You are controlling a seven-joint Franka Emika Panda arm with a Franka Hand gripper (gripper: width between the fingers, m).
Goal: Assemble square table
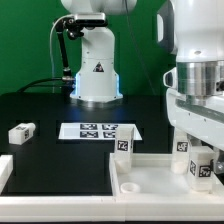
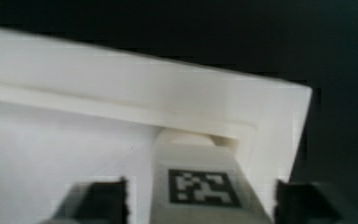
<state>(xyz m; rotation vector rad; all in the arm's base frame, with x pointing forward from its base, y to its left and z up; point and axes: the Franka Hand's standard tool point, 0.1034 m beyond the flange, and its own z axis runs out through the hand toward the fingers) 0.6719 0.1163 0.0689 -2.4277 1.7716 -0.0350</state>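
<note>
Between gripper (image 2: 202,212) fingers (image 2: 105,203), tagged leg (image 2: 201,165)

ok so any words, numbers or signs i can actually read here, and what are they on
No words or numbers can be read anywhere.
robot base: a black triangle warning sign, its symbol too small to read.
marker board: black-and-white tags, patterns only, no text.
leg: one black-and-white tag, pattern only, blurred.

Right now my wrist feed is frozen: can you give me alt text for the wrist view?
A white tagged leg sits between the fingers of the open gripper, with a gap on each side, so it is not gripped. Behind it lies the white square table slab, its raised rim turning a corner, with the black work surface beyond.
</note>
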